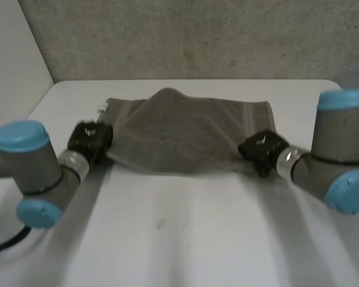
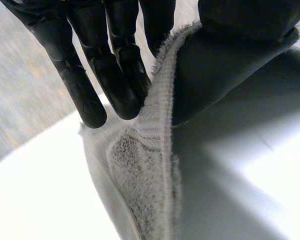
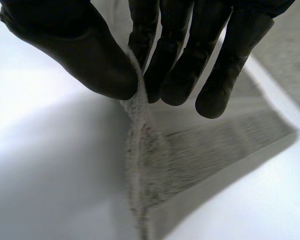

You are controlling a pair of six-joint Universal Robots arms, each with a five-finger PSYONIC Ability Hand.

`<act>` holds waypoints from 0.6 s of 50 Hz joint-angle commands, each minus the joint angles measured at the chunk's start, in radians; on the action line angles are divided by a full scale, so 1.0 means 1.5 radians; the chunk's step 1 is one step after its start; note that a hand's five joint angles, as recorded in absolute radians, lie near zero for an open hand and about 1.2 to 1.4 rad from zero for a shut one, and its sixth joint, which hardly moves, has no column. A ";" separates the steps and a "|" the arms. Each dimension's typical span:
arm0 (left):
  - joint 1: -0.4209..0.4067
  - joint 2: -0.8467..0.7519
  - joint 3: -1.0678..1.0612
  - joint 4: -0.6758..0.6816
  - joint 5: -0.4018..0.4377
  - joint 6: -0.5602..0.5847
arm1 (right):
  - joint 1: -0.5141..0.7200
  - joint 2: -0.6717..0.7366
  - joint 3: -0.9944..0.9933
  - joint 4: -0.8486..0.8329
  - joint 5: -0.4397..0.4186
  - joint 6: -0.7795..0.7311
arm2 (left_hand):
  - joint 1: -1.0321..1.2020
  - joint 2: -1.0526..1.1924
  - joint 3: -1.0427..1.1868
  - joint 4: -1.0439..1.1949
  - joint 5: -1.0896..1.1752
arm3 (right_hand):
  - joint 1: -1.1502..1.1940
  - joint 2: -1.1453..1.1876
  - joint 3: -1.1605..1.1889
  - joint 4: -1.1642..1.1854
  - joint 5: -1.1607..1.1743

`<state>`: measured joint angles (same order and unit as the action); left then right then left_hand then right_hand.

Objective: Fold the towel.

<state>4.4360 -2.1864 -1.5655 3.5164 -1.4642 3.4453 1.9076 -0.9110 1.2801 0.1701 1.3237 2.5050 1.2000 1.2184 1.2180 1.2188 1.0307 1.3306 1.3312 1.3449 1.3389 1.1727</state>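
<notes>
Left hand, centre-left, and right hand, centre-right, each pinch a near corner of the towel. First fold; next, carry both corners evenly to the far edge.

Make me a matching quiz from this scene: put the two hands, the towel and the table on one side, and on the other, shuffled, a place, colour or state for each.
Column one:
1. left hand
2. right hand
3. towel
4. table

Column two:
A. white, bears the towel
B. pinches the towel's near edge at its right end
C. grey, near edge raised
D. pinches the towel's near edge at its left end

Pairs: 1-D, 2-B, 3-C, 4-A
</notes>
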 commanded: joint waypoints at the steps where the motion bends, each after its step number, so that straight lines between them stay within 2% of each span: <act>1: 0.000 0.033 -0.083 0.030 -0.003 0.030 | -0.013 -0.013 0.099 -0.092 -0.011 0.010 | 0.131 0.119 0.119 0.118 0.127 | 0.044 0.043 0.034 0.038 0.033; 6: 0.004 0.068 -0.113 0.058 -0.004 0.029 | -0.037 -0.044 0.131 -0.132 -0.009 0.042 | 0.131 0.119 0.119 0.118 0.127 | 0.044 0.043 0.034 0.038 0.033; 7: 0.007 0.077 -0.120 0.068 -0.004 0.029 | -0.044 -0.051 0.138 -0.138 -0.008 0.062 | 0.131 0.119 0.119 0.118 0.127 | -0.145 -0.146 -0.155 -0.151 -0.156; 8: 0.007 0.077 -0.120 0.068 -0.004 0.029 | -0.045 -0.051 0.138 -0.138 -0.008 0.062 | 0.131 0.119 0.119 0.118 0.127 | -0.147 -0.148 -0.157 -0.153 -0.158; 9: 0.010 0.083 -0.126 0.078 -0.004 0.028 | -0.054 -0.057 0.142 -0.139 -0.006 0.083 | 0.131 0.119 0.119 0.118 0.127 | -0.351 -0.351 -0.360 -0.356 -0.362; 10: 0.010 0.083 -0.126 0.078 -0.004 0.028 | -0.057 -0.057 0.143 -0.139 0.001 0.093 | 0.131 0.119 0.119 0.118 0.127 | -0.425 -0.425 -0.434 -0.430 -0.436; 13: 0.013 0.091 -0.133 0.096 -0.005 0.025 | -0.059 -0.057 0.147 -0.140 0.003 0.097 | 0.131 0.119 0.119 0.118 0.127 | -0.464 -0.465 -0.474 -0.470 -0.475; 25: 0.023 0.092 -0.133 0.099 -0.005 0.022 | -0.062 -0.049 0.148 -0.139 0.008 0.097 | 0.131 0.119 0.119 0.118 0.127 | -0.464 -0.465 -0.474 -0.470 -0.475; 30: 0.023 0.091 -0.134 0.100 -0.005 0.022 | -0.062 -0.050 0.148 -0.139 0.009 0.097 | 0.131 0.119 0.119 0.118 0.127 | -0.410 -0.410 -0.419 -0.415 -0.421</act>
<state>4.4696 -2.0473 -1.7662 3.6660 -1.4714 3.4787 1.8148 -0.9863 1.5029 -0.0387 1.3371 2.6512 1.2000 1.2184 1.2180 1.2188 1.0307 0.6797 0.6907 0.6837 0.6814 0.4994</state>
